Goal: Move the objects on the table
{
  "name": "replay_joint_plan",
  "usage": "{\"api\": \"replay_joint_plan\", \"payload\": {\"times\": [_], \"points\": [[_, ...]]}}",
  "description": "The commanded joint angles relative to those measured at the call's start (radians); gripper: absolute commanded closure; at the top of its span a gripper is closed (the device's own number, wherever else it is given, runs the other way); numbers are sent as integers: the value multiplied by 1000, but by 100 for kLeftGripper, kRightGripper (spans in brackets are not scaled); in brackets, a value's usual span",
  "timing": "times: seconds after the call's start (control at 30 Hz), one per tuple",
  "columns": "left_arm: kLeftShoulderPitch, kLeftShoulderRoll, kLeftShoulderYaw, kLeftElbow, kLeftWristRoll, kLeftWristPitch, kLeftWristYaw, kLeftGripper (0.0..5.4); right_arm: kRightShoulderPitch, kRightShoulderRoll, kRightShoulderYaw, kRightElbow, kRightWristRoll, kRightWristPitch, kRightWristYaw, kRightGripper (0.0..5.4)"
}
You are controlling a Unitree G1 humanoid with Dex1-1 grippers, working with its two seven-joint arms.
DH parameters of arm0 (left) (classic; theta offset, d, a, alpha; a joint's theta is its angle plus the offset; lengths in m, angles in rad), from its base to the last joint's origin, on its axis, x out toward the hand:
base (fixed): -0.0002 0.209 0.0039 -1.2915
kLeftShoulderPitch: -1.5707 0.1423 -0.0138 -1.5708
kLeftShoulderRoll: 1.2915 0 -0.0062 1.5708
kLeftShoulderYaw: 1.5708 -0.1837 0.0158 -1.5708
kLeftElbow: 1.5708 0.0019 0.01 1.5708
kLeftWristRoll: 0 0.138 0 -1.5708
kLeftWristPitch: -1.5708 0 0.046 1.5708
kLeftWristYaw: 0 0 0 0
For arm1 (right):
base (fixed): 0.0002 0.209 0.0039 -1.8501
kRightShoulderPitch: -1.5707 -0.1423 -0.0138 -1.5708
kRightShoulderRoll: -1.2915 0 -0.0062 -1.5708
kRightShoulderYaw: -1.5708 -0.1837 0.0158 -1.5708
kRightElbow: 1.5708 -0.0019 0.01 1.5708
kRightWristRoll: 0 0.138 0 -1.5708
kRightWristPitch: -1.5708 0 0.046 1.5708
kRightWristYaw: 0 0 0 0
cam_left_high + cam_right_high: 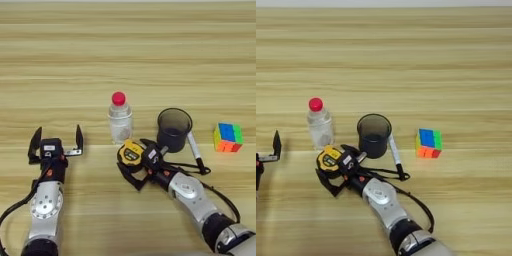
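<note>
The round yellow-and-black tape measure point(131, 152) lay between the right gripper's point(134, 161) black fingers beside a dark cup point(173, 129); the left gripper point(56, 142) was held agape, empty.

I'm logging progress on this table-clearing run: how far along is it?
Nothing looks moved yet. Under way: the right gripper is around the tape measure, which sits on the table below the bottle. Left untouched: the marker beside the dark cup and the puzzle cube. The left gripper waits open, apart from everything.
</note>
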Motion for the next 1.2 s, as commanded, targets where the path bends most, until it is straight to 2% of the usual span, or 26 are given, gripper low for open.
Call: {"api": "replay_joint_plan", "payload": {"times": [0.03,0.2,0.53,0.67,0.8,0.9,1.2], "points": [[2,5,0,3,2,-3,8,0,15,114,-6,13,8,-5,3,66],[2,5,0,4,2,-4,8,0,16,115,-9,14,7,-6,8,120],[2,4,0,3,2,-4,9,0,19,114,-12,10,5,-10,8,123],[2,5,0,4,2,-4,9,0,37,109,-1,-40,1,-22,5,123],[5,4,0,2,3,-5,9,0,87,96,18,-174,8,-23,9,124],[6,3,0,2,3,-5,11,0,131,80,35,-302,19,7,7,124],[4,4,-2,4,2,-5,13,0,274,-3,71,-788,49,218,-19,125]]}}
